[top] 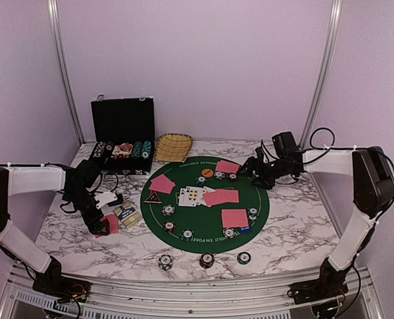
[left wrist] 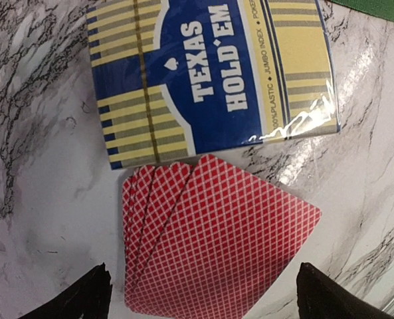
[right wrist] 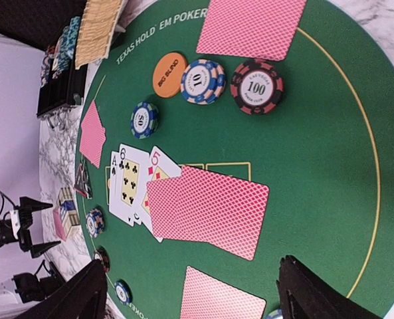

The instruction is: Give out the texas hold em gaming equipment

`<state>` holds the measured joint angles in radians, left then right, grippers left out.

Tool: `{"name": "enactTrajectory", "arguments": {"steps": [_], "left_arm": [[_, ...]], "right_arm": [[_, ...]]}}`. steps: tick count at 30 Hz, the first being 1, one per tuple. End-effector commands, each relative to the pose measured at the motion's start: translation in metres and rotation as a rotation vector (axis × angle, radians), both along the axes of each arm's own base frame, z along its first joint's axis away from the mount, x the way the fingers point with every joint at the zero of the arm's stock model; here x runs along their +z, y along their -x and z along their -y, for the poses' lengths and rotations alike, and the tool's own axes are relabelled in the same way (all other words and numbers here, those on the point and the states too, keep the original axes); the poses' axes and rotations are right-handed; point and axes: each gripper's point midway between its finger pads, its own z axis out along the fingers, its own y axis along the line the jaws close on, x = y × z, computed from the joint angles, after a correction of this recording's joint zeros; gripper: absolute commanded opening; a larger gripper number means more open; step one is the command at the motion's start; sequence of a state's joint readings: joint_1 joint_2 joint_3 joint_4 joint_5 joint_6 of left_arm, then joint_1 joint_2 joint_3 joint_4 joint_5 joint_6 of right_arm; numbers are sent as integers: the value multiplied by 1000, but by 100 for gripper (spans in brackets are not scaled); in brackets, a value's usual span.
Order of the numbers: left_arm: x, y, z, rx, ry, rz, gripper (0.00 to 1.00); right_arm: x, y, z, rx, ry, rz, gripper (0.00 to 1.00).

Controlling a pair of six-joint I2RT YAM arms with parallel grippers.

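Standing open, black case (top: 123, 121) holding chips (top: 139, 150), basket (top: 173, 147) beside

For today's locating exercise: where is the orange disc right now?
In the right wrist view the orange disc lies on the green mat beside a pale chip; from above it sits on the mat's far side.

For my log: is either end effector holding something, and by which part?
Nothing is held. The left end effector and right end effector are open; the cards lie free.
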<state>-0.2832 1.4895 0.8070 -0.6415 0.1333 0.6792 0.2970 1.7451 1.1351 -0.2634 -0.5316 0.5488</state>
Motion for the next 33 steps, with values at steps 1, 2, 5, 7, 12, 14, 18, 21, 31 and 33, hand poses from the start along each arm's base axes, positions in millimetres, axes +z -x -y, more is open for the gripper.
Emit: {"name": "enactTrajectory", "arguments": {"steps": [1, 2, 5, 7, 12, 14, 18, 21, 31, 33], "left_arm": [[38, -26, 7, 18, 27, 111, 99], [45, -34, 6, 36, 29, 134, 99], [69, -65, 5, 109, 53, 209, 99], [84, -90, 1, 185, 92, 265, 99], [115, -146, -23, 407, 226, 460, 99], [120, -160, -39, 505, 281, 539, 99], [128, -178, -59, 648, 401, 678, 99], [123, -180, -61, 678, 462, 742, 99], [96, -183, -69, 745, 510, 850, 99], [88, -183, -70, 751, 516, 857, 99]], "right_arm": [[31, -12, 8, -29, 24, 79, 94], [31, -14, 12, -42, 40, 89, 98], [34, -21, 30, -96, 115, 132, 99], [37, -25, 45, -147, 165, 164, 99], [57, -33, 107, -367, 315, 297, 99], [61, -32, 145, -506, 417, 335, 99], [68, -20, 198, -724, 563, 490, 99], [70, -4, 231, -853, 701, 599, 99], [50, 20, 268, -968, 923, 680, 99], [59, 24, 266, -971, 908, 786, 99]]}}
